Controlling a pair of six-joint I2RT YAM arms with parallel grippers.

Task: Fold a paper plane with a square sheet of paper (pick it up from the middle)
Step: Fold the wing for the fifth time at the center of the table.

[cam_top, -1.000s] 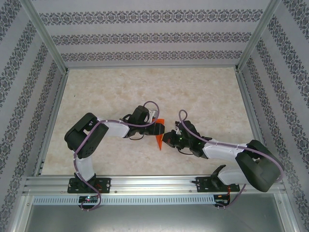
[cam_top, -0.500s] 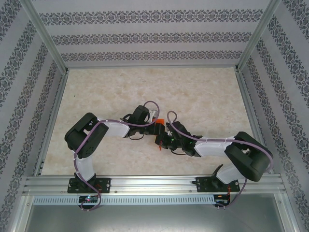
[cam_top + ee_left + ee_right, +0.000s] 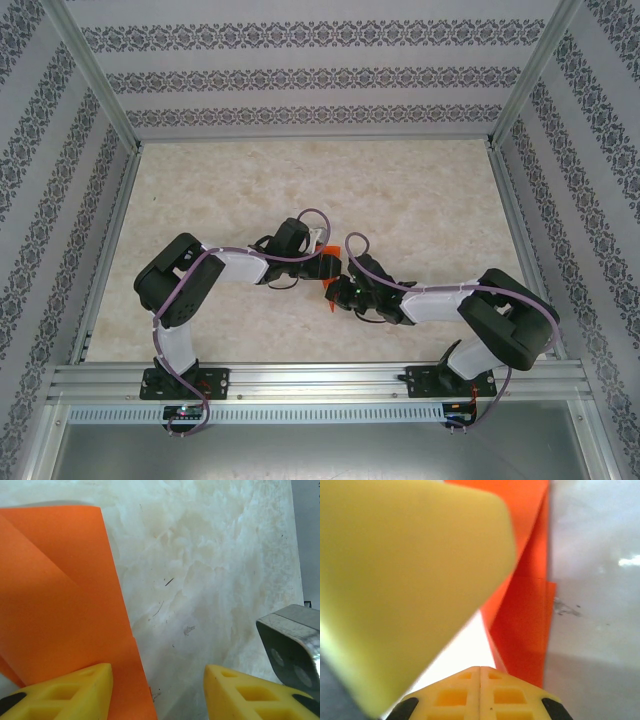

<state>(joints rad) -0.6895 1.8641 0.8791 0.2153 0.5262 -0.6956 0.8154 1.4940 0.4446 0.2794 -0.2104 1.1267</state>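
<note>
Left gripper (image 3: 157,682) stands with its jaws apart, one finger (image 3: 70,690) over the folded orange paper (image 3: 60,605), which spreads toward 10 o'clock on the marbled table (image 3: 210,570). Right gripper (image 3: 480,675) has its jaws pressed together, the paper stretching toward 1 o'clock beyond its tip

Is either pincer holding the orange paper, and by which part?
Not by the left pincer: open, one finger over an edge of the orange paper. The right pincer is shut beside the paper; whether it pinches it cannot be told.
</note>
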